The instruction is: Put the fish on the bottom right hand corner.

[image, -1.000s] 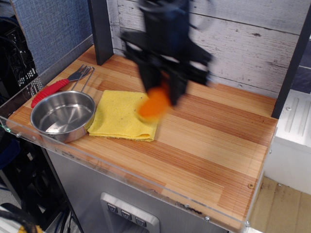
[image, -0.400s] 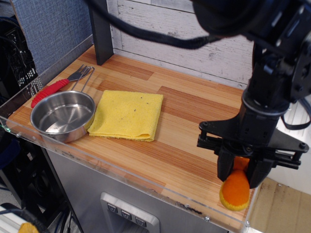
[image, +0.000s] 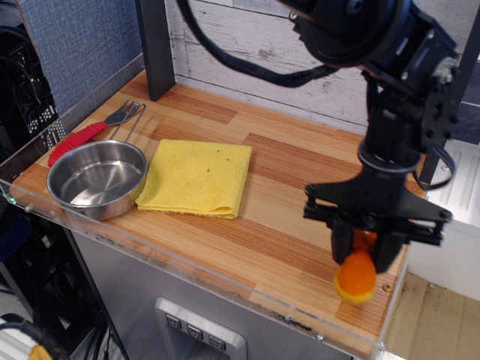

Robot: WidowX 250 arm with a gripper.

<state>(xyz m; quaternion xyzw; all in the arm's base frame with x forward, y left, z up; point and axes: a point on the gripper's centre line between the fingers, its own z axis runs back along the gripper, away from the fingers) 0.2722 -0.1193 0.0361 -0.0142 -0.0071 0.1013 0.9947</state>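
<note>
The orange plush fish point(image: 356, 276) hangs between the fingers of my black gripper point(image: 366, 251), which is shut on its upper part. Its yellowish lower edge is just above or touching the striped wood tabletop near the bottom right corner point(image: 375, 319); I cannot tell which. A small screw point(image: 387, 286) sits in the wood just right of the fish. The clear acrylic rim point(image: 225, 277) runs along the front edge below it.
A folded yellow cloth point(image: 196, 177) lies mid-table. A steel bowl point(image: 97, 178) sits at the left, with a red-handled fork point(image: 94, 131) behind it. A dark post point(image: 155, 46) stands at the back left and a wood-plank wall behind.
The gripper carried the fish from above the yellow cloth to the bottom right corner. In the last half second it rose slightly and shifted a little back, still holding the fish.
</note>
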